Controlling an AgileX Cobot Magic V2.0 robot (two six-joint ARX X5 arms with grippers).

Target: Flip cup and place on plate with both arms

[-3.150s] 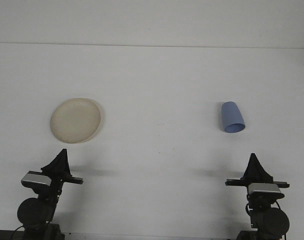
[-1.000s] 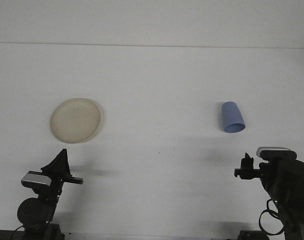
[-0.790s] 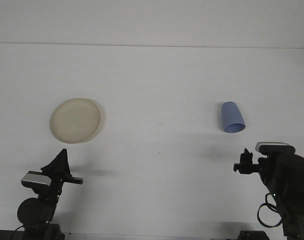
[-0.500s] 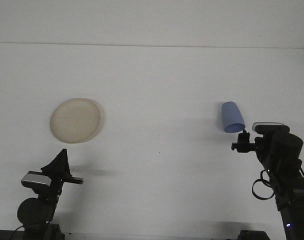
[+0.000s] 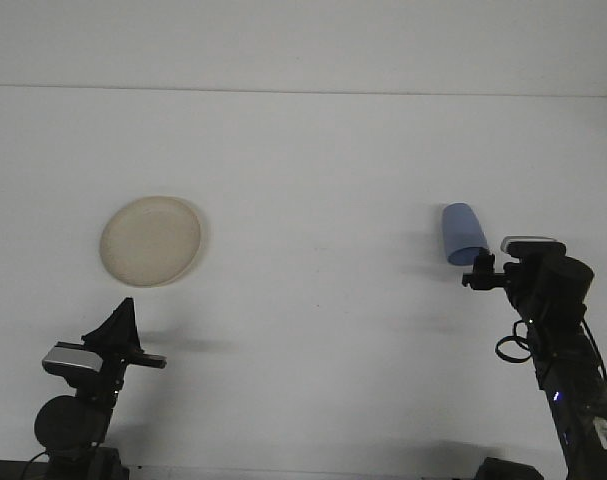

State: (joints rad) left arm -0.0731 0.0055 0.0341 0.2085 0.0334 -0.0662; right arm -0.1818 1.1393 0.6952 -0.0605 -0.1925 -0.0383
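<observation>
At right on the white table [image 5: 313,150], the right gripper [image 5: 482,271] meets a blue cup [image 5: 462,233] lying on its side; finger state unclear. Plate [image 5: 151,240] sits left.

Blue cup [image 5: 463,234] lies on its side on white counter [image 5: 323,160], R side. R claw [image 5: 480,272] just at its open end. Plate [image 5: 151,240] far L; L claw [image 5: 118,325] low, near edge.

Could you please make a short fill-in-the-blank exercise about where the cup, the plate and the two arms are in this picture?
1. The blue cup lies on its ___.
2. The cream plate has ___ on it.
3. The ___ gripper is right next to the cup.
4. The left gripper is nearest to the ___.

Missing words: side; nothing; right; plate
</observation>
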